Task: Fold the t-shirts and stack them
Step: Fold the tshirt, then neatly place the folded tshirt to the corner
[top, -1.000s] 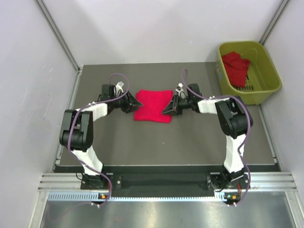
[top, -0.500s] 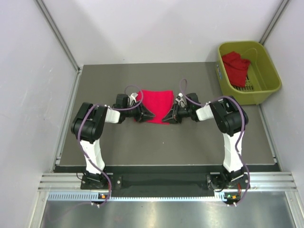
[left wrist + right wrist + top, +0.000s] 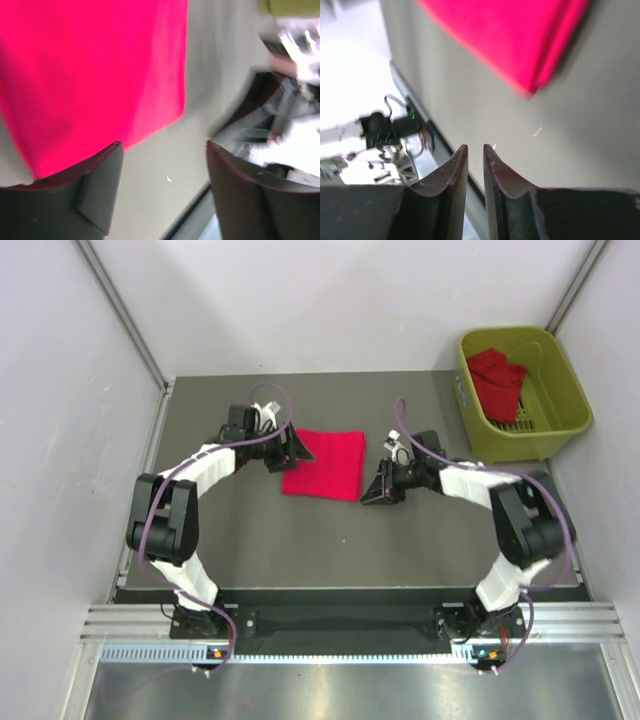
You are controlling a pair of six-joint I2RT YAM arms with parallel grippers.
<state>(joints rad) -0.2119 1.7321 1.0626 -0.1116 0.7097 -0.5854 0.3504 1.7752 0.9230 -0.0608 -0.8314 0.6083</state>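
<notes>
Folded red t-shirt [image 3: 324, 462]: flat, mid grey tabletop [image 3: 300, 540] | second red t-shirt [image 3: 498, 383]: crumpled in yellow-green basket [image 3: 575, 390] | left gripper [image 3: 296, 447]: at shirt's left edge, jaws apart, empty | right gripper [image 3: 378, 490]: just right of shirt, jaws nearly together, empty

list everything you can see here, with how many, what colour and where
folded shirt: 1, red, flat on mat centre
crumpled shirt: 1, red, inside basket
basket: 1, yellow-green, far right corner
mat: 1, dark grey, covers table
walls: white, around the table
left gripper: 1, black, open, at folded shirt's left edge, holding nothing
right gripper: 1, black, nearly closed, empty, on mat right of folded shirt
</notes>
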